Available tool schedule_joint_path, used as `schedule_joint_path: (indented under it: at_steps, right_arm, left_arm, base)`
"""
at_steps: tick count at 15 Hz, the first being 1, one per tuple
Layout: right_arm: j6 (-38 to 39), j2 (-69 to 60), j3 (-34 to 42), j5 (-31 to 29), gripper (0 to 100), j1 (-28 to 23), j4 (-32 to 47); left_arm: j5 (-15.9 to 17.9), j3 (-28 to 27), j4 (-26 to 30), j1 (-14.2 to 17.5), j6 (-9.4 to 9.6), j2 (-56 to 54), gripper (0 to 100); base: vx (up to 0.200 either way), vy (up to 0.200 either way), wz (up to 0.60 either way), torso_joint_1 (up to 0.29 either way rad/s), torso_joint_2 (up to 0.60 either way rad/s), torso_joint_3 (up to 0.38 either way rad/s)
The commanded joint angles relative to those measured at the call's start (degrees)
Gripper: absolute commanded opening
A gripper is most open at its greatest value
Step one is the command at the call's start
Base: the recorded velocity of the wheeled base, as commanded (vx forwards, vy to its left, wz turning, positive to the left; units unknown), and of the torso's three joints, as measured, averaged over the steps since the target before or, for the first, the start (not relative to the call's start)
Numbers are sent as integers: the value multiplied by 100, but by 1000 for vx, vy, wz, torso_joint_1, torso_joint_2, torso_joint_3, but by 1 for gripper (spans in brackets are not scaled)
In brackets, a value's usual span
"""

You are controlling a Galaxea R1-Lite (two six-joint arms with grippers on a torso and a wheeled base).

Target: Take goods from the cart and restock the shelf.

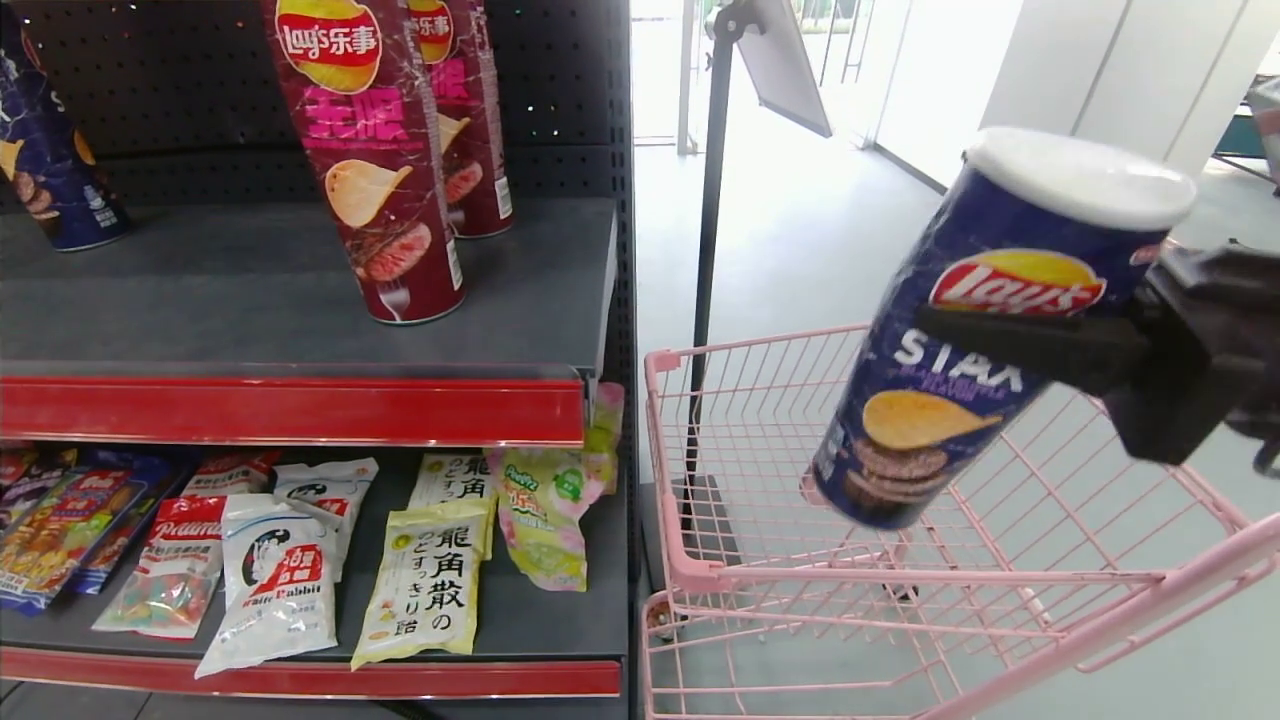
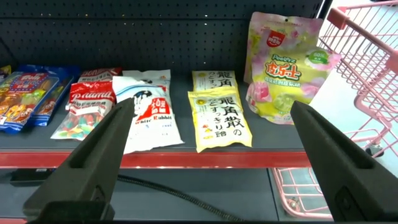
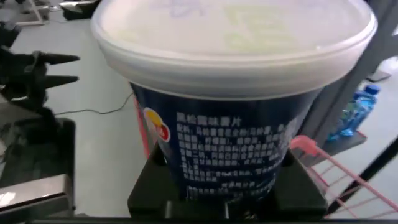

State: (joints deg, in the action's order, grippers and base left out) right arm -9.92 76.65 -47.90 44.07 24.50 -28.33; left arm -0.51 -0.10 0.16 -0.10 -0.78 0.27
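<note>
**Item 1, blue chip can** [image 1: 930, 430]: white lid, tilted with the lid toward 1 o'clock. It is at 3 o'clock in the head view, in the air above the pink cart [image 1: 700, 575].

**Item 2, right hand** [image 1: 985, 340]: closed around the upper body of the blue chip can. One dark finger lies across the can's front. The other is hidden behind it, so the grip appears two-sided. The right wrist view looks down on the lid, with the can's body [image 3: 230, 143] seated in the hand.

**Item 3, left hand** [image 2: 211, 106]: fingers spread wide and holding nothing, facing the lower shelf [image 2: 155, 158].

**Item 4, upper shelf** [image 1: 250, 290]: at 10 o'clock in the head view.
- A maroon can [image 1: 375, 170] stands at its middle.
- A second maroon can [image 1: 470, 120] is just behind it, toward 1 o'clock.
- A dark blue can [image 1: 50, 150] stands at the 9 o'clock edge.

**Item 5, lower shelf stock**: at 7 o'clock in the head view, lying flat.
- A white candy bag [image 1: 270, 590].
- A yellow lozenge bag [image 1: 425, 585] beside it, toward 3 o'clock.
- A green-pink pouch [image 1: 545, 520] nearest the cart.
</note>
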Motion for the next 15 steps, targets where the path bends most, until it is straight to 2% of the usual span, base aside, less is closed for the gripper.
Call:
schedule_joint_path:
  at_steps: [1, 3, 4, 7, 15]
  right_arm:
    - [-141, -212, 949, -584, 0, 933, 12]
    - [-282, -133, 1151, -663, 0, 1013, 12]
    - [-599, -72, 1388, -988, 0, 1100, 12]
    - [-660, -45, 1353, -1155, 0, 1329, 21]
    - [-651, 51, 1362, -1199, 0, 1303, 29]
  left_arm:
    - [-2, 1, 2, 1, -1, 8, 100]
    - [-2, 1, 2, 1, -1, 8, 100]
    - [-2, 1, 2, 1, -1, 8, 100]
    - [-2, 1, 2, 1, -1, 8, 100]
    - [-2, 1, 2, 1, -1, 8, 100]
  base:
    - [0, 0, 0, 0, 0, 0]
    - [0, 0, 0, 0, 0, 0]
    - [0, 0, 0, 0, 0, 0]
    - [0, 0, 0, 0, 0, 0]
    - [0, 0, 0, 0, 0, 0]
